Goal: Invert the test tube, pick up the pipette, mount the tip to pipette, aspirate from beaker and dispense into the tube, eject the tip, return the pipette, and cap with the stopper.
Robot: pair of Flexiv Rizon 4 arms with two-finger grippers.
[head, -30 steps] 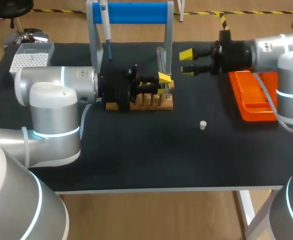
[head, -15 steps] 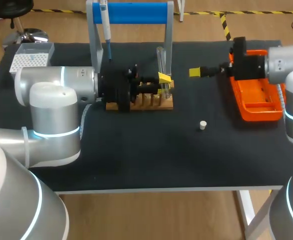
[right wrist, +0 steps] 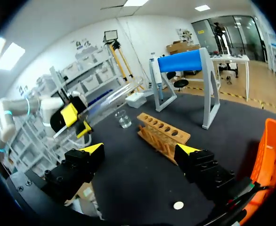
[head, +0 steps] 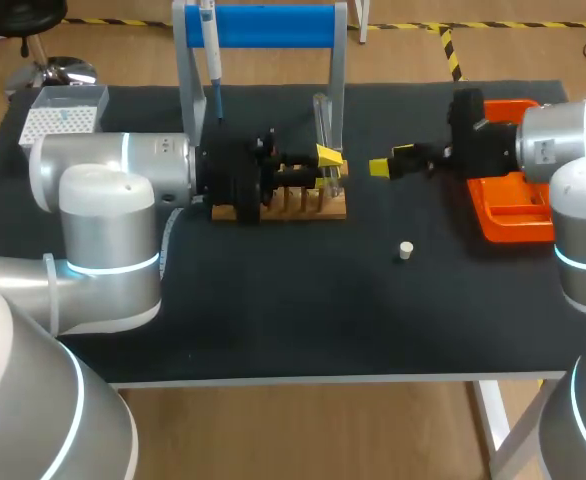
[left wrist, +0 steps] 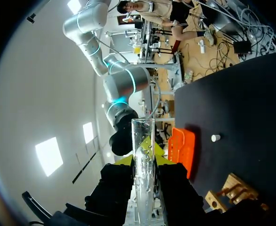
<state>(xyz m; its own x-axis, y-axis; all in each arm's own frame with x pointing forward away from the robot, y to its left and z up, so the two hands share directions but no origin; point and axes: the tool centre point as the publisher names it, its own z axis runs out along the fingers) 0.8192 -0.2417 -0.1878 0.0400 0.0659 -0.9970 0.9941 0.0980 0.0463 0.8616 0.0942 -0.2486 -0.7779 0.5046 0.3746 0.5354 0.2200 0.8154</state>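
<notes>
Left gripper (left wrist: 143,160) is clamped on the test tube (left wrist: 142,136), held just above the wooden rack (head: 293,205), open end pointing away from the fingers. Right gripper (right wrist: 140,150) has its fingers apart and empty, between the rack and the orange tray (head: 513,215). Looks like the invert step. Next up is probably the right arm going for the test tube in the left gripper. Stopper (head: 405,250) sits loose on the table (head: 273,320).

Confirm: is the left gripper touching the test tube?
Touching. In the left wrist view the test tube stands inside the left gripper, with both fingers pressed against its glass from opposite sides.
</notes>
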